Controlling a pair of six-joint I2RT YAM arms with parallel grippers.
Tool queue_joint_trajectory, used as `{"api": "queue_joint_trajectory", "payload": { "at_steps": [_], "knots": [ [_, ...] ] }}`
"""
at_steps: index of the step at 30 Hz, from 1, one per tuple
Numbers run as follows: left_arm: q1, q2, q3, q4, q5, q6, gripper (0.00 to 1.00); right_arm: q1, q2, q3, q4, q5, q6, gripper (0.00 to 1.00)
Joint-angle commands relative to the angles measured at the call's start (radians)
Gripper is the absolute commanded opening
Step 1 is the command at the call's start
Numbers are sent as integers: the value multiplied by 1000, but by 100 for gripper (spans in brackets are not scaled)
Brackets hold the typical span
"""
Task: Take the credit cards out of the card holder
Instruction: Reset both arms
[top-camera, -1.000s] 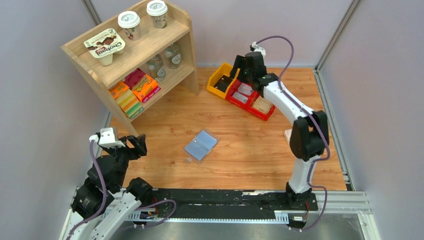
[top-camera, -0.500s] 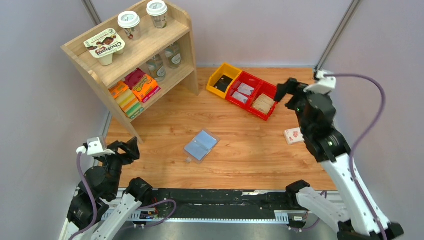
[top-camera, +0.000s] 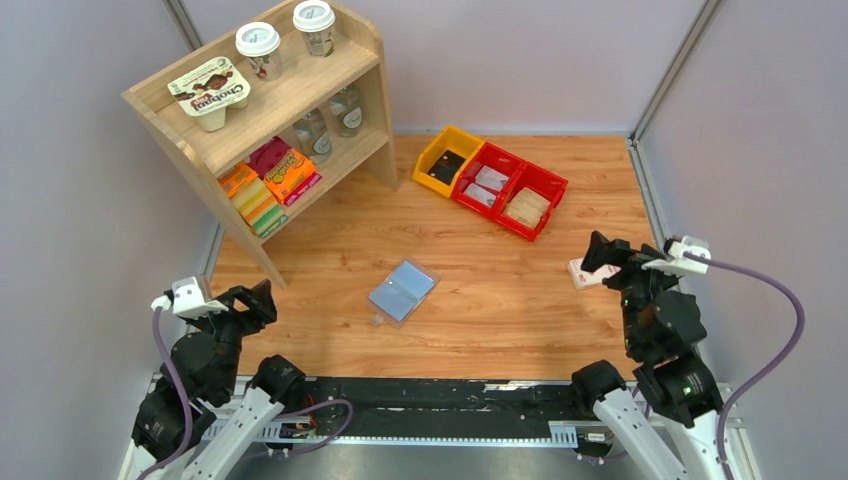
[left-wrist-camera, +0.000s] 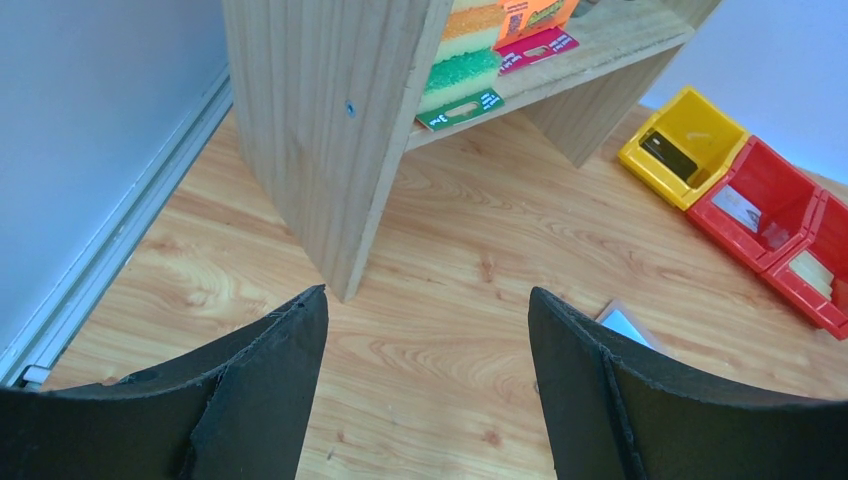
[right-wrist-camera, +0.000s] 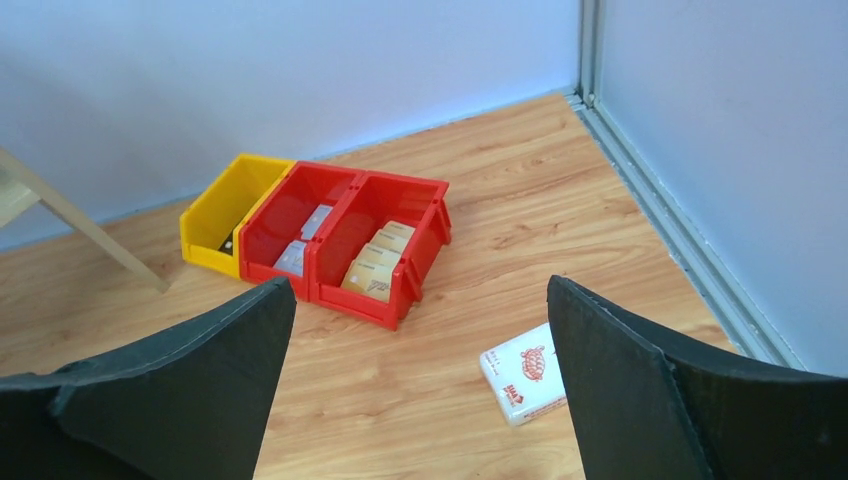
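The card holder (top-camera: 402, 290) lies flat near the middle of the bench (top-camera: 480, 300). Its two blue-grey panels sit side by side, with a small clear tab (top-camera: 378, 321) just off the holder's 7 o'clock corner (what its sleeves hold cannot be told from above). Neither hand touches it.

The left hand (top-camera: 264, 300) hangs at about 9 o'clock from the holder, well apart from it and close to the foot of the wooden shelf (top-camera: 300, 80). In its wrist view the two dark fingers (left-wrist-camera: 270, 390) stand wide apart with only bare wood between them. One corner of the holder peeps out beside the right finger.

The right hand (top-camera: 598, 253) hovers at 3 o'clock from the holder, near the bench's right edge. It is close to a pink-white packet (top-camera: 583, 273) with red print. Its fingers (right-wrist-camera: 640, 400) are likewise spread wide and grip nothing. In that wrist view the packet lies on the wood between them, nearer the right one.

The credit cards (top-camera: 527, 207) lie in a slanting row of three bins at about 1 o'clock from the holder, well apart from it. A black one is in the yellow bin (top-camera: 430, 155). Pale ones are in the middle red bin (top-camera: 500, 152). Brownish ones (stacked, it seems) are in the end red bin (top-camera: 550, 182). The bins touch one another, with the yellow one nearest the shelf.
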Motion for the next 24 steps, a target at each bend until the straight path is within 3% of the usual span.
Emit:
{"api": "queue_joint_trajectory", "payload": {
  "at_steps": [1, 13, 24],
  "knots": [
    [5, -42, 28, -24, -19, -23, 81, -2, -119, -45, 56, 64, -61, 100],
    [5, -42, 10, 0, -93, -6, 81, -3, -237, -111, 131, 141, -95, 100],
    [5, -42, 11, -10, -124, -17, 81, -9, -237, -106, 130, 141, -84, 100]
  ]
}}
